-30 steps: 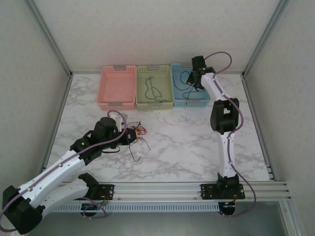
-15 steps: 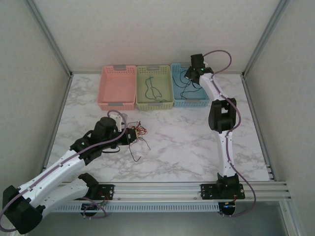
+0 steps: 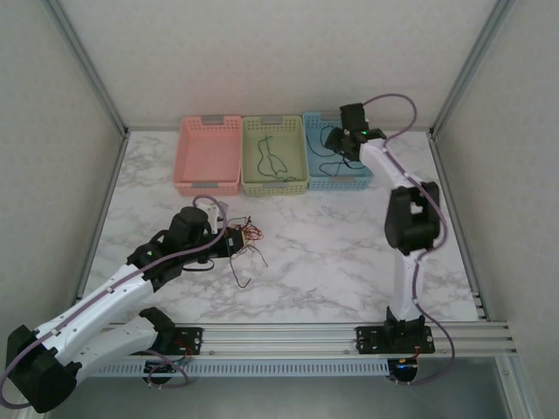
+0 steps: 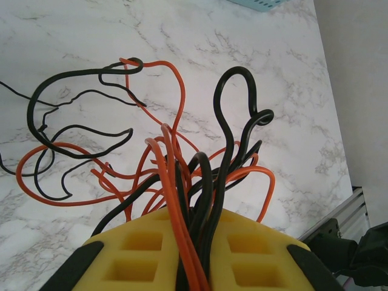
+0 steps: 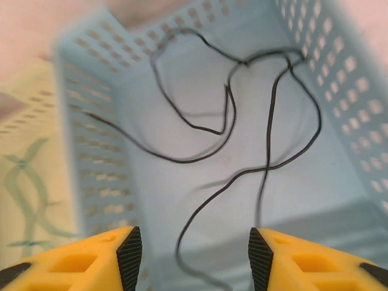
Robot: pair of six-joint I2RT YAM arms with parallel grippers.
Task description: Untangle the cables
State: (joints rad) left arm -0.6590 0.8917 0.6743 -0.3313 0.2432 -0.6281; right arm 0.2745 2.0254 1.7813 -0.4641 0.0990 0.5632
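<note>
My left gripper [image 4: 194, 225] is shut on a tangled bundle of black and red-orange cables [image 4: 200, 176], whose loops fan out over the marble table. In the top view this left gripper [image 3: 230, 242] sits at the table's left-middle, with the tangle [image 3: 248, 237] trailing to its right. My right gripper [image 5: 195, 257] hangs open over the blue basket [image 5: 103, 157]. A loose black cable [image 5: 267, 133] lies on the basket floor; one end runs under the gap between the jaws, ungripped. The top view shows the right gripper [image 3: 348, 140] above that basket. A green cable [image 3: 273, 159] lies in the green basket [image 3: 274, 184].
Three baskets stand in a row at the back: pink [image 3: 208, 184], green, and blue [image 3: 336, 182]. Metal frame posts [image 3: 87, 65] rise at both back corners. An aluminium rail [image 3: 288, 336] runs along the near edge, between the arm bases.
My right gripper has opened, and the black cable now lies loose in the blue basket. The right arm's elbow swung to the right. The left arm has barely moved.
</note>
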